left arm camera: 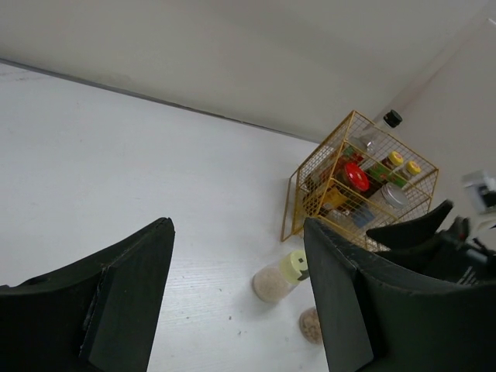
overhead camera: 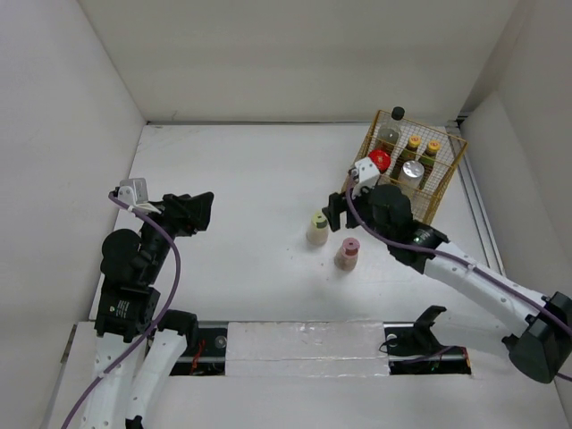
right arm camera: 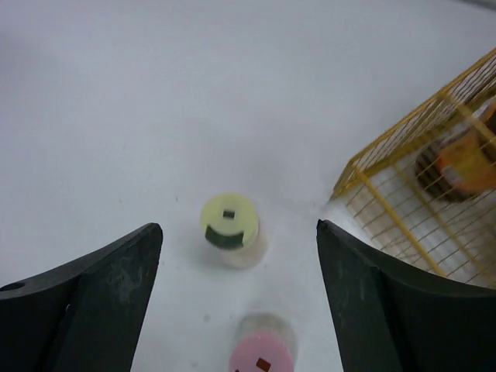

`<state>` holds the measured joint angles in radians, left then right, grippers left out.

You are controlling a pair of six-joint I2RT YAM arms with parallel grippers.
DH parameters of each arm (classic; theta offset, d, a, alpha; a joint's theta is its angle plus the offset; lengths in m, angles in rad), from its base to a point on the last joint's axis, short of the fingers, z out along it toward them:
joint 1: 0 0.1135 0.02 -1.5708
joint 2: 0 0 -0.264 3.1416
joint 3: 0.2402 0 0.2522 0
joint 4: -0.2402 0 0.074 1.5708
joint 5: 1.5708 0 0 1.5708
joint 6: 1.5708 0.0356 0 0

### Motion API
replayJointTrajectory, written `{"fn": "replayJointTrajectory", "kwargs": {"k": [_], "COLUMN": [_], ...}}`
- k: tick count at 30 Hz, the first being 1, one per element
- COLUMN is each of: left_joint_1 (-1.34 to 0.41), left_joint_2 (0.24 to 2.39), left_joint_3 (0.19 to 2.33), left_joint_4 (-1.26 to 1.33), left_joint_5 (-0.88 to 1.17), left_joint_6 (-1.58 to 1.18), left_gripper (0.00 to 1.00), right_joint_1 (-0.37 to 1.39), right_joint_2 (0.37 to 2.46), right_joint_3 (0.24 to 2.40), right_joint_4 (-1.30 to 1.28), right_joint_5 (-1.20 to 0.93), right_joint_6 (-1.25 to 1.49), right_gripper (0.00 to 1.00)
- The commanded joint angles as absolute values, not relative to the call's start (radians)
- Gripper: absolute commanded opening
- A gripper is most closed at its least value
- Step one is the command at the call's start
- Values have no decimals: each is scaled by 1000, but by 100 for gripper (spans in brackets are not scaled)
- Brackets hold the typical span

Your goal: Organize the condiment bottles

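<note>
Right pincer (overhead camera: 334, 211) wide, empty, over green-cap bottle (overhead camera: 316, 227); pink-cap bottle (overhead camera: 347, 253) near on desk (overhead camera: 250, 179). Left pincer (overhead camera: 201, 212) wide, empty.

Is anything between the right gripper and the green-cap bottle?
Nothing visible. The right gripper is open and, in its wrist view, its fingers frame the green-cap bottle with nothing between. The pink-cap bottle stands apart from it, nearer the arm bases, off the path.
</note>
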<state>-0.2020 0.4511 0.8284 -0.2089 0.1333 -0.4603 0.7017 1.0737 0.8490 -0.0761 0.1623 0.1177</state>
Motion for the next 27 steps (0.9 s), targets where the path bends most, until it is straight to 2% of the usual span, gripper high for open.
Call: {"fn": "replayJointTrajectory", "kwargs": {"k": [1, 7, 15, 17, 20, 21, 24, 27], "left_joint_1": [-207, -207, -207, -207, -207, -207, -207, -207], "left_joint_2": [459, 468, 477, 477, 477, 477, 477, 477], "left_joint_3": [825, 825, 825, 825, 825, 825, 825, 825], "left_joint_4": [-153, -153, -153, -153, -153, -153, -153, -153], "left_joint_5": [161, 161, 161, 161, 170, 161, 161, 161], "left_joint_6": [-448, -448, -448, -448, -448, -448, -448, -448], "left_gripper": [63, 63, 63, 63, 63, 63, 63, 63], "right_joint_1": [713, 713, 742, 742, 742, 742, 742, 776], "right_joint_2": [1094, 1267, 1403, 1425, 1469, 1497, 1522, 1476], "right_joint_3": [793, 801, 876, 887, 896, 910, 940, 951], "right_joint_4": [-107, -42, 8, 29, 51, 51, 51, 51], "right_joint_5": [157, 95, 74, 95, 104, 126, 150, 193], "right_joint_6": [133, 133, 123, 123, 123, 123, 123, 123], "right_gripper": [87, 88, 81, 74, 72, 64, 48, 43]}}
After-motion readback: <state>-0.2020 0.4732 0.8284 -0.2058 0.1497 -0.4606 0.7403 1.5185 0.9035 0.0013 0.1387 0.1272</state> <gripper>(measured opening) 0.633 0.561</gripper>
